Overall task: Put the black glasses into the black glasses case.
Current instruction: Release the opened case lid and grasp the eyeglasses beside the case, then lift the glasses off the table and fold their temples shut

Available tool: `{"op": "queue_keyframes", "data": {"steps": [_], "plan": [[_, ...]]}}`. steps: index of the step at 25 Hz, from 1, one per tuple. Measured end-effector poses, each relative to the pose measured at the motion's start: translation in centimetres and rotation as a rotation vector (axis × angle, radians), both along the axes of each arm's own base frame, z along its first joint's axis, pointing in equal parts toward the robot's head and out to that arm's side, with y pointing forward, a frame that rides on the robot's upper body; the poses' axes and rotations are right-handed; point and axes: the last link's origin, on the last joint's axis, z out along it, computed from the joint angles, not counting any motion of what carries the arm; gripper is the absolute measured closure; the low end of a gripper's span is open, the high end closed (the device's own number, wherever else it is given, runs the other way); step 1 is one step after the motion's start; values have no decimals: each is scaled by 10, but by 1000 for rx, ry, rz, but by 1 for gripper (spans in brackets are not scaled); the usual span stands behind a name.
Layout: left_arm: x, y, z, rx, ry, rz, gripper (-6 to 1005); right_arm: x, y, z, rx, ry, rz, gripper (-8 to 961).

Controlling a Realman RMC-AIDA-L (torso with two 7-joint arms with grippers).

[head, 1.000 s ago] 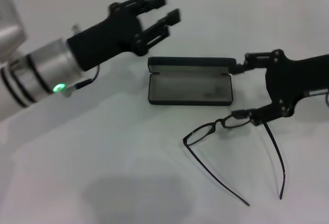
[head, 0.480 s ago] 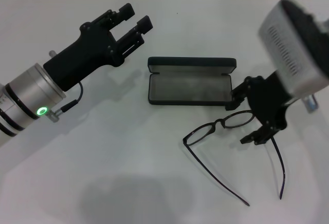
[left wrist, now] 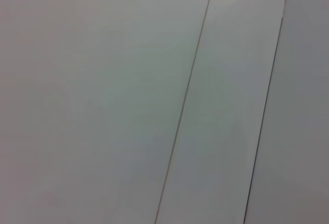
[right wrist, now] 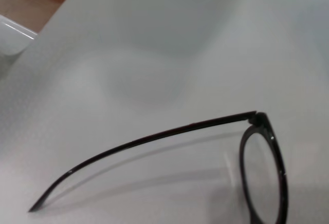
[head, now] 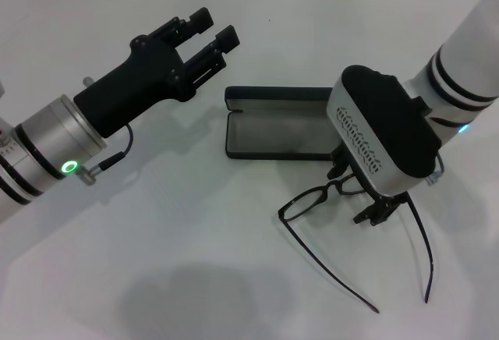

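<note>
Jaws of your right gripper [head: 360, 196] straddle the right-hand lens of the black glasses [head: 343, 223], one finger on the case side and one on the near side; whether they are spread or pinching the frame cannot be told from the head view, since the wrist housing covers most of them. Jaws of your left gripper [head: 209, 30] stand parted with nothing between them, raised above the tabletop [head: 156, 246] to the left of and beyond the black glasses case [head: 281, 125], apart from it. The case lies open, grey lining up, lid tilted back on its far side, its right end hidden under your right wrist. The glasses lie just in front of the case on your right side, not in it: the front frame runs at a slant, its left lens free and near the case's front edge, both temple arms unfolded and stretching toward you over the tabletop, spread apart from each other. The right wrist view shows one lens rim [right wrist: 263, 175] of the glasses and one temple arm curving away from its hinge, with its shadow on the white surface below it, and no fingers in sight. The left wrist view shows only pale flat surface with two thin seams.
</note>
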Motion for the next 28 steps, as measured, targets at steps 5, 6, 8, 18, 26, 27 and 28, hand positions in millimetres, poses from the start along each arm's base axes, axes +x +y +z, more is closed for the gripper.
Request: {"op": "queue_keyframes", "data": {"steps": [5,6,8,18,26,27,28], "plan": [[-1,-1,-1,-2,0,3,430,-3,1,-7,18,14,31,229],[-1,-1,-1,-2,0,3,430,-4,1,-9,21,19,37,230],[-1,-1,-1,-2,0,3,430,-5,0,-12,19,24,41,232],[0,-1,-7,-9,2,13,432,-6,-1,-19,14,26,43,418],[0,-2,-7,-11,4,15,433,-10,6,-5,64,116,-2,628],[0,-2,-7,-12,5,15,433,-11,8,-1,76,137,-14,650],[0,-2,-8,-15,7,14,433,-11,10,3,86,155,-28,673]]}}
